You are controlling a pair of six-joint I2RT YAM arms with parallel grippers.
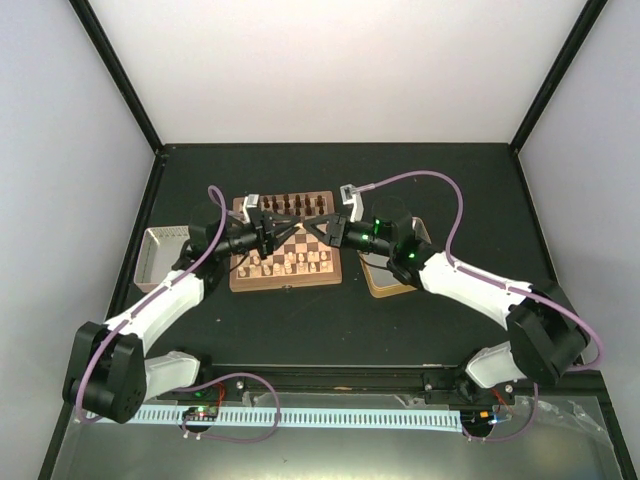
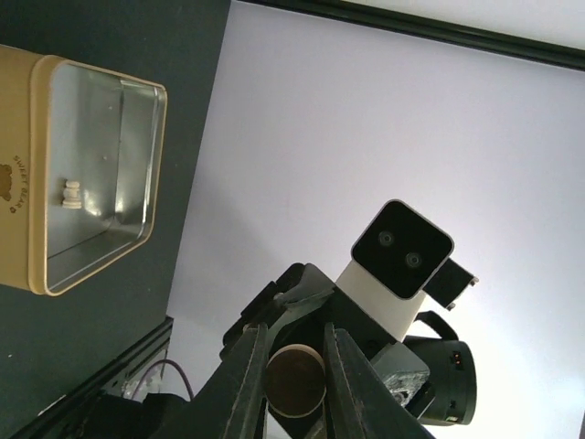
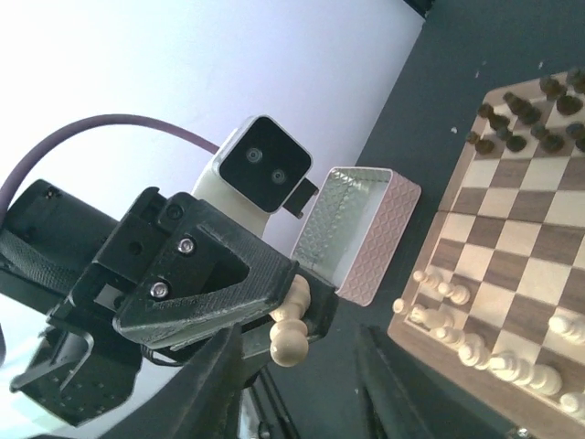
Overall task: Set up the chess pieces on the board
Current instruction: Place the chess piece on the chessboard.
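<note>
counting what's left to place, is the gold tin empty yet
Not empty: one pale chess piece sits inside the gold tin; the rest of its floor shows bare metal.

A black tabletop (image 1: pixel 400 320) is seen bearing a square wooden chessboard with a brown frame (image 1: pixel 285 284) at centre frame, flanked by a pale textured rectangular box (image 1: pixel 150 258) at left and a square gold-rimmed metal tin (image 1: pixel 383 280) at right.

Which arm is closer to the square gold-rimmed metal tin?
Right. The right arm passes directly over the tin, which sits beside the checkered wooden chessboard's right edge. The left arm reaches in from the board's opposite side.
</note>
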